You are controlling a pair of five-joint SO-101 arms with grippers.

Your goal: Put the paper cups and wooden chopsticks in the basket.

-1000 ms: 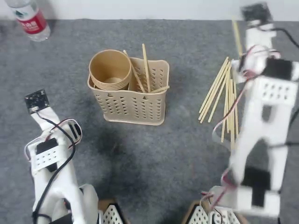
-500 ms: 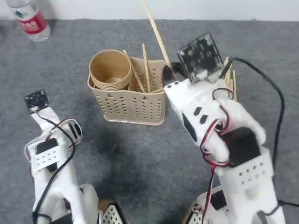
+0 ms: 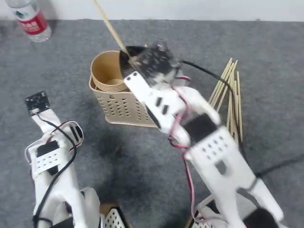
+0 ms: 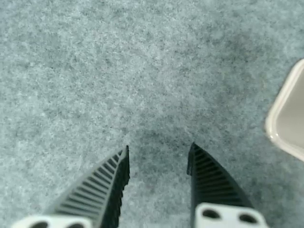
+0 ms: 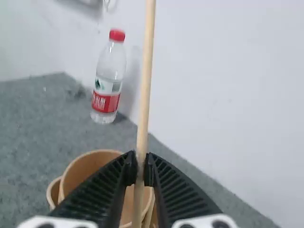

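The basket (image 3: 124, 107), with paper cups (image 3: 105, 71) stacked in one end, sits just below the right pincer (image 5: 140, 166). That pincer pinches one chopstick (image 5: 145, 85) steeply upright, its lower end toward the cups. The left pincer (image 4: 159, 166) hangs spread, well apart.

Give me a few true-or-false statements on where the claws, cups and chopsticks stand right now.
1. The right claw is shut on a chopstick. True.
2. The left claw grips a paper cup. False: it is open over bare carpet.
3. The paper cups sit in the basket. True.
4. Every chopstick is in the basket. False: loose chopsticks lie on the carpet beside it.
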